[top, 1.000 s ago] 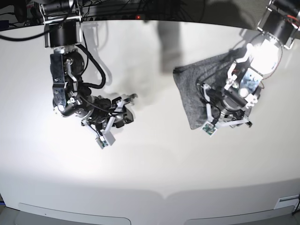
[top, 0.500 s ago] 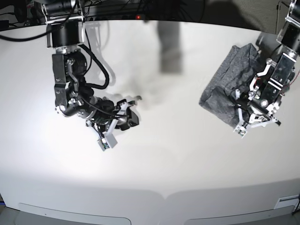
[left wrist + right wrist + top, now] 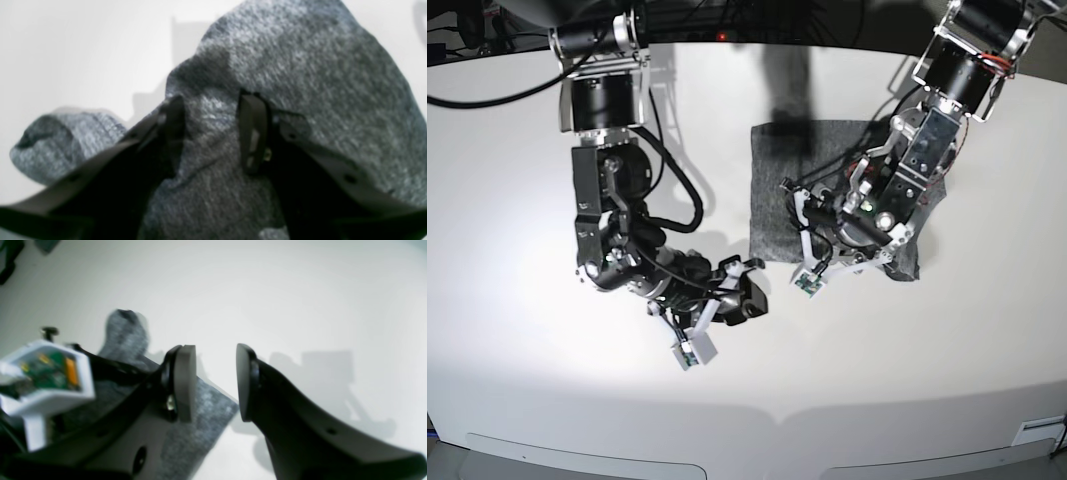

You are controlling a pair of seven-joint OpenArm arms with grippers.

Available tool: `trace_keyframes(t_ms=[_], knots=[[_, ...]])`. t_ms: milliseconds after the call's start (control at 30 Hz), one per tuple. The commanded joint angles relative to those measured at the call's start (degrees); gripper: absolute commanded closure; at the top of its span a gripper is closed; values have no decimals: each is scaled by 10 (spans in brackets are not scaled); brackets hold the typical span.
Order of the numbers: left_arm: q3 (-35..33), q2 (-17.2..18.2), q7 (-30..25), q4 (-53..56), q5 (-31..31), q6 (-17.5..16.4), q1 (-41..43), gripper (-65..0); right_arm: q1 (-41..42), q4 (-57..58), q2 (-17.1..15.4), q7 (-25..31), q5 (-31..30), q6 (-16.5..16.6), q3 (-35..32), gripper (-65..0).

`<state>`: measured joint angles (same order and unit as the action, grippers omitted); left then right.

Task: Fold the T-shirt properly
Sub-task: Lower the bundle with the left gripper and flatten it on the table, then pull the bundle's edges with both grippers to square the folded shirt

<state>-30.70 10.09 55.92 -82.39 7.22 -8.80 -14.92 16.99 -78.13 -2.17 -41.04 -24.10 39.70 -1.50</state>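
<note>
**Grey shirt lying folded under the left arm**

The T-shirt (image 3: 777, 190) is lying as a flat, roughly rectangular grey bundle on the white table (image 3: 547, 400), towards the far side of the base view and right of centre. The left gripper (image 3: 210, 133) is hanging directly over it, and its dark fingers (image 3: 252, 133) are standing a moderate way apart with heather fabric bulging up between them; whether the pads are actually pinching the cloth cannot be told from these blurred pictures. A rolled end of the shirt is sticking out to the left in the left wrist view.

The right gripper (image 3: 213, 383) is hovering near the shirt's near-left corner, its fingers (image 3: 185, 383) parted by a modest gap and gripping nothing; bare table is showing between them.

No brand, label or readable writing is showing on the fabric or arms.
</note>
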Motion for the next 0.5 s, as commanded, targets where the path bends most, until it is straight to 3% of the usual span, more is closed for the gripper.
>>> trace_keyframes(t_ms=[0,100,233,467], knots=[[3,-9,-5,-7,9,2,-14,-260,17,-12,-3,12,-9,3,0,-206],[2,-29,8,-7,51,-3,-12,-260,17,-12,-14,12,-10,3,0,-206],[2,-66,37,-7,107,-46,-11,-260,19,-12,-28,14,-9,3,1,-206],[2,-103,117,-7,120,-112,-11,-260,35,-12,-49,16,-10,3,22,-206]])
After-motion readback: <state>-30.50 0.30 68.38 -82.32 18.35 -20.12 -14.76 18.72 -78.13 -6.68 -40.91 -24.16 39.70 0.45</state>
